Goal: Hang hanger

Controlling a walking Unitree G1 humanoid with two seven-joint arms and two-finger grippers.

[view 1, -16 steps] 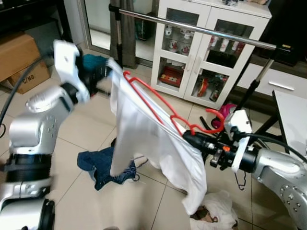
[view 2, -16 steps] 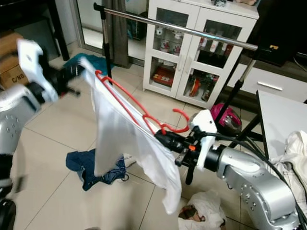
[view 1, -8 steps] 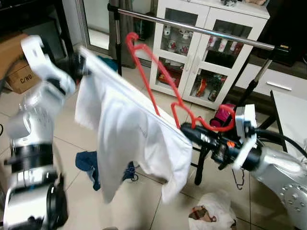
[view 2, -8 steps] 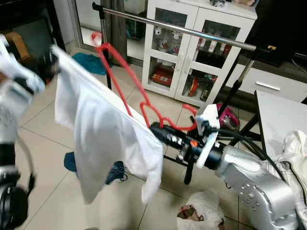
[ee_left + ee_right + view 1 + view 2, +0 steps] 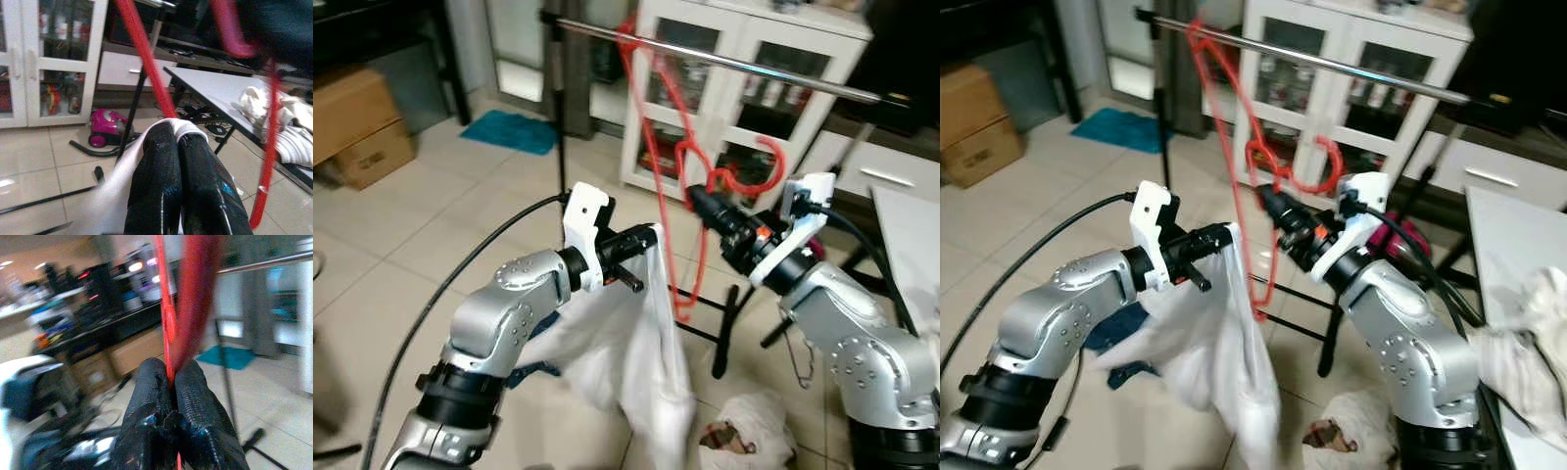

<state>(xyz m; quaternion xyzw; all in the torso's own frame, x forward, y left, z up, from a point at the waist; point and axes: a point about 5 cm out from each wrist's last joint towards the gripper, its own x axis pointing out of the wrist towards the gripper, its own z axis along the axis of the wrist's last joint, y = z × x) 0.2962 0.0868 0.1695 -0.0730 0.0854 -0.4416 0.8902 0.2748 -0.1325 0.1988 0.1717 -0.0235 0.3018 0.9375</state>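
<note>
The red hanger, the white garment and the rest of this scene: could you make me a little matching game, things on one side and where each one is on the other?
Things:
1. red hanger
2. white garment
3. teal mat
4. cardboard box

Places:
A. flat on the floor by the glass door
B. pinched in the left gripper
C. held up in the right gripper
D. on the floor at the far left

Pairs: 1-C, 2-B, 3-A, 4-D

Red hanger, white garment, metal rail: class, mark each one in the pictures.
Red hanger (image 5: 658, 117), left eye view, on its long slanted arm.
White garment (image 5: 641, 338), left eye view, on the hanging cloth below the left end effector.
Metal rail (image 5: 783, 75), left eye view, on the bare bar.
</note>
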